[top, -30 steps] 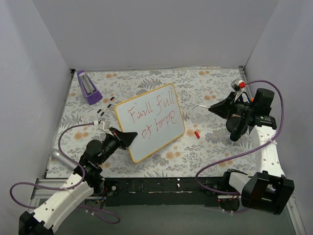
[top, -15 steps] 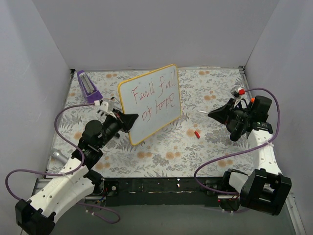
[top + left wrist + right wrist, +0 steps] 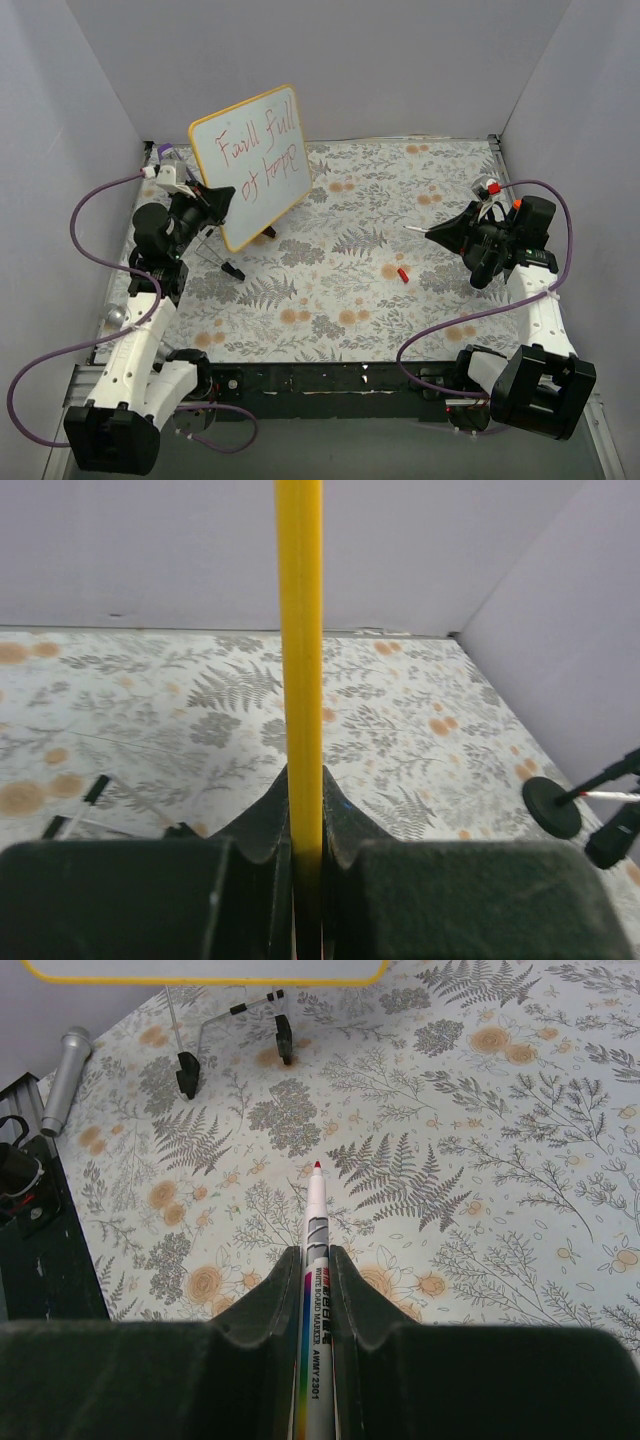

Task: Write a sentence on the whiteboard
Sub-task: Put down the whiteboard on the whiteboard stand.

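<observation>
The whiteboard, white with a yellow-orange frame, is raised off the table at the back left, tilted and facing the camera. The sentence is on it in red, in two lines. My left gripper is shut on the board's lower left edge. In the left wrist view the yellow frame runs straight up from between the left gripper's jaws. At the right, my right gripper is shut on a white marker, its red tip bare and pointing left above the table. The board's lower edge shows at the top of the right wrist view.
A red marker cap lies on the floral table right of centre. A wire stand with black feet stands on the table below the board. A silver cylinder lies at the left edge. A purple block peeks out behind the left arm. Walls close three sides.
My left arm has lifted the whiteboard off the table and carried it up toward the back left. The right arm moved only slightly with the marker, then held still.
</observation>
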You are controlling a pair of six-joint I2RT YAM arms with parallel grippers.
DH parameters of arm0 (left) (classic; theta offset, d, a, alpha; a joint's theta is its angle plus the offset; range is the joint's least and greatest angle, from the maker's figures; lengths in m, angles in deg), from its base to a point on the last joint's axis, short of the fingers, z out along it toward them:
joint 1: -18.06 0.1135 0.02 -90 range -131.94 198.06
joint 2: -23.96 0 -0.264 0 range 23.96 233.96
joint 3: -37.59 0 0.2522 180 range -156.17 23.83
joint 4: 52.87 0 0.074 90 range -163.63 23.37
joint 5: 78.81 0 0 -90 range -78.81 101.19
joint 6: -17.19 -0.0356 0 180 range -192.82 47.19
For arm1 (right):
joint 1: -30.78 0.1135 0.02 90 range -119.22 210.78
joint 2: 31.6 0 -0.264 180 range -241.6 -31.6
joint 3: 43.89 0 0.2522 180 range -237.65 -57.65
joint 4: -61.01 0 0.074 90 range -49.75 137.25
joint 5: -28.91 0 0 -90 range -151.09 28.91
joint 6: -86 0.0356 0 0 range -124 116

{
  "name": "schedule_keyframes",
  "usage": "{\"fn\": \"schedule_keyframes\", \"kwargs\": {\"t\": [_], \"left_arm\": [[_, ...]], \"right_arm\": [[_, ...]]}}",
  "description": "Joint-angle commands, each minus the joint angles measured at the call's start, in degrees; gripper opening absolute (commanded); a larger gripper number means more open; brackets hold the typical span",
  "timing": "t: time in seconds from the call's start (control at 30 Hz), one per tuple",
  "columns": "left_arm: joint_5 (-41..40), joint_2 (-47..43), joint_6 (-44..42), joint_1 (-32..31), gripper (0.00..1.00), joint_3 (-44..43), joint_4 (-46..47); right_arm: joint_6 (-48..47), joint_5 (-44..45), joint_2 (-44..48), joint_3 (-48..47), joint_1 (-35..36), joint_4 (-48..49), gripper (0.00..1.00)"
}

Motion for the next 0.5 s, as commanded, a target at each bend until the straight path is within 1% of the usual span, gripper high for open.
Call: {"fn": "schedule_keyframes", "kwargs": {"t": [0.0,0.1,0.47], "left_arm": [[6.3,-5.6,-5.0,6.0,0.00,-3.3,6.6],[8.5,-6.9,-5.3,9.6,0.00,-1.0,8.3],[12.1,-3.7,-6.7,13.6,0.00,1.5,13.0]], "right_arm": [[-0.6,-2.0,0.5,-0.1,-0.3,1.2,0.01],[-0.5,-2.6,0.1,0.0,-0.3,1.2,0.01],[-0.4,-2.7,-0.7,0.0,-0.3,1.1,0.01]]}}
